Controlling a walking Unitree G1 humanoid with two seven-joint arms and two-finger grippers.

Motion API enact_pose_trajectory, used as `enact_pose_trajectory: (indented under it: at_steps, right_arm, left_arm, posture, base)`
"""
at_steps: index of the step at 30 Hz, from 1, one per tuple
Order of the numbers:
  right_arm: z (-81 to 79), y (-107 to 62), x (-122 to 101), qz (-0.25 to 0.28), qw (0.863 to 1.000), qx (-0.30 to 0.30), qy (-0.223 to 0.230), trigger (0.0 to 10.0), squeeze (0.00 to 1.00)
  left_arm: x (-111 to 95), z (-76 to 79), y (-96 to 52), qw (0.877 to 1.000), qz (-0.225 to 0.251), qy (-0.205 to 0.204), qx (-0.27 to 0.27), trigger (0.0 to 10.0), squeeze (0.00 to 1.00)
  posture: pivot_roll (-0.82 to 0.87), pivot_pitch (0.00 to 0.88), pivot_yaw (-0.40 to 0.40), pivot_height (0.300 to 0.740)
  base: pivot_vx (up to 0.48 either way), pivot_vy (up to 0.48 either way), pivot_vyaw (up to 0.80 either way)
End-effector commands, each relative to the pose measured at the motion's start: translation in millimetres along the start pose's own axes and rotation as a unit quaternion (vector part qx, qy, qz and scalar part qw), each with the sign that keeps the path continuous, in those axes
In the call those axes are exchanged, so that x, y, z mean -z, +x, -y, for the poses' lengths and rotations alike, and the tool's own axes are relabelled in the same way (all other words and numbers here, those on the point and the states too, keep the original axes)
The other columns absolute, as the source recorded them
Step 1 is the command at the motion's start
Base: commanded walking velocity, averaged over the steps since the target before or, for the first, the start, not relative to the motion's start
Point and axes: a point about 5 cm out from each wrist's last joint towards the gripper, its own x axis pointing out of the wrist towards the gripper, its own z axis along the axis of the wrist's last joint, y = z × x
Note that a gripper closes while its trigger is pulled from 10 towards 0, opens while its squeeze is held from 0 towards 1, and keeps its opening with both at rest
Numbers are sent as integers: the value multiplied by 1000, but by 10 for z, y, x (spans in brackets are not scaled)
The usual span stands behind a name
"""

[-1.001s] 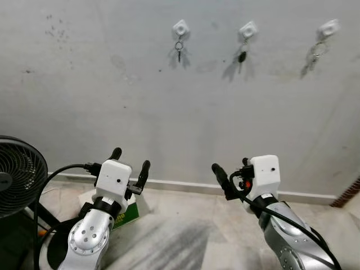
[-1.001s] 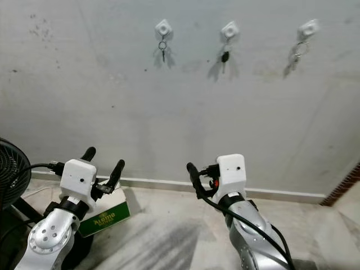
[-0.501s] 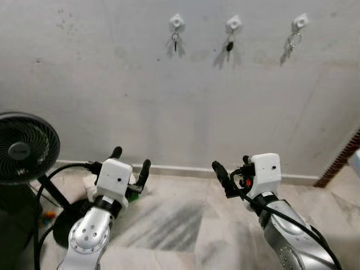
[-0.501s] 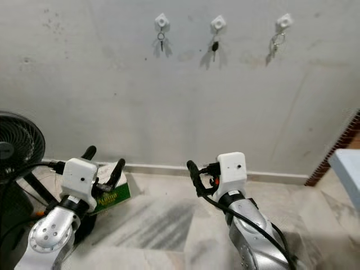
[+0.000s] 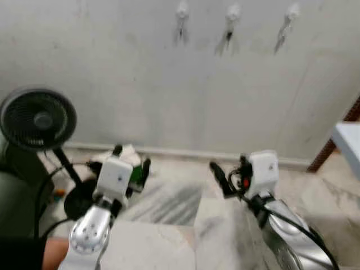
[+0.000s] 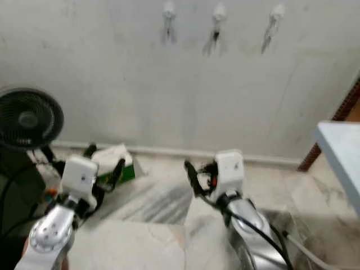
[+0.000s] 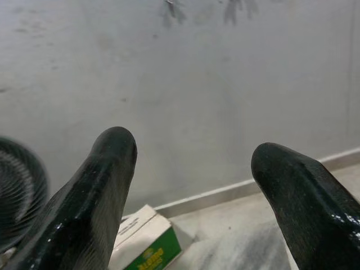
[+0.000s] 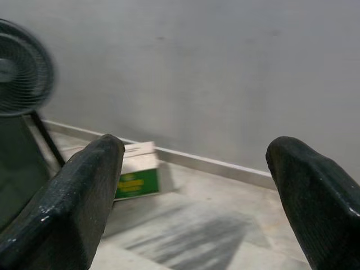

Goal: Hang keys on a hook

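Three hooks (image 5: pixel 232 11) with keys (image 5: pixel 227 36) already hung are seen high on the wall (image 5: pixel 140 84), both the left gripper (image 5: pixel 130 163) and right gripper (image 8: pixel 191 191) are held spread and empty, so probably nothing's left but stepping away.

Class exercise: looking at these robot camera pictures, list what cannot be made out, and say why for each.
- Keys on the wall hooks: eye views, motion blur; number and shape unreadable.
- Green box label: left wrist view, too small and partly cut off.
- Pale surface at right: right eye view, cut by the frame edge.
- Fan: right wrist view, blurred and cropped.
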Motion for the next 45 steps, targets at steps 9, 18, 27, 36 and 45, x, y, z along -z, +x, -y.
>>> enact_pose_trajectory:
  at_steps: [9, 18, 27, 36, 45]
  right_arm:
    - [180, -3, -221, 70, 995, 60, 28, 10000, 0]
    - [370, -52, -330, 108, 981, 164, -9, 10000, 0]
    - [244, -3, -230, 102, 979, 171, -42, 10000, 0]
    - [239, 76, -236, 96, 982, 159, -45, 10000, 0]
    - [222, 109, -221, 91, 983, 153, -45, 10000, 0]
  left_arm:
    - [-20, 18, 27, 1000, 5, -1, 1, 10000, 0]
    - [-41, 15, 90, 1000, 12, -1, -6, 10000, 0]
    - [-33, -4, 202, 1000, 16, -3, -10, 10000, 0]
    - [-27, -14, 264, 1000, 19, -18, -17, 10000, 0]
    - [3, -7, 261, 1000, 13, -22, -11, 10000, 0]
  posture:
    - [59, 12, 40, 740]
    - [48, 8, 54, 740]
    - [21, 0, 68, 740]
    - [10, 0, 56, 740]
    - [14, 0, 56, 740]
  base:
    - [-307, 0, 0]
    - [-268, 0, 0]
    - [0, 0, 0]
    - [0, 0, -203]
    - [0, 0, -800]
